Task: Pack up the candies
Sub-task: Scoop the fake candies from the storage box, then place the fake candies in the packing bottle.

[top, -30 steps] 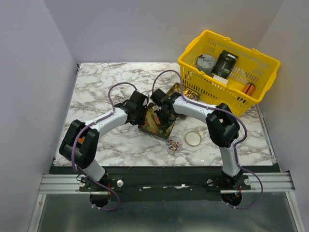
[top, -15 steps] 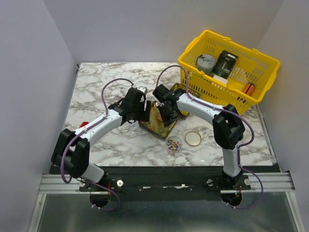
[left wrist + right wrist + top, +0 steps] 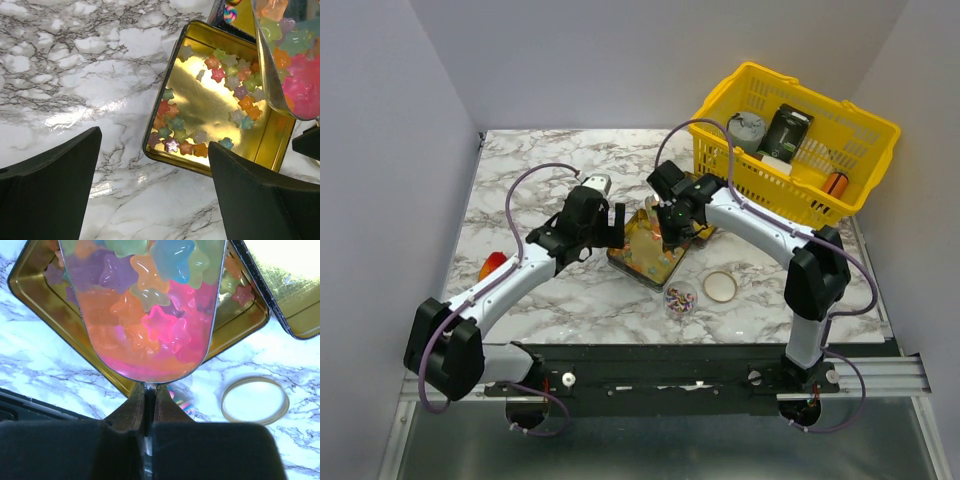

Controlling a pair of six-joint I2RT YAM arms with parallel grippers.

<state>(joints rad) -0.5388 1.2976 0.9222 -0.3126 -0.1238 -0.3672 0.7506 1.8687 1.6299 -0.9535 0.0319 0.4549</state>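
1. The left gripper was released, its fingers wide apart and empty, raised over the marble beside the tin.
2. The right gripper was clenched on the handle of a metal scoop, holding it over the tin.
3. Star-shaped candies lay scattered in the tin, and more filled the scoop.
4. A small jar of sweets and a ring lid sat near the tin.

The left tool is held with its jaws spread wide; the right tool is pinched tight on the handle of a metal scoop.
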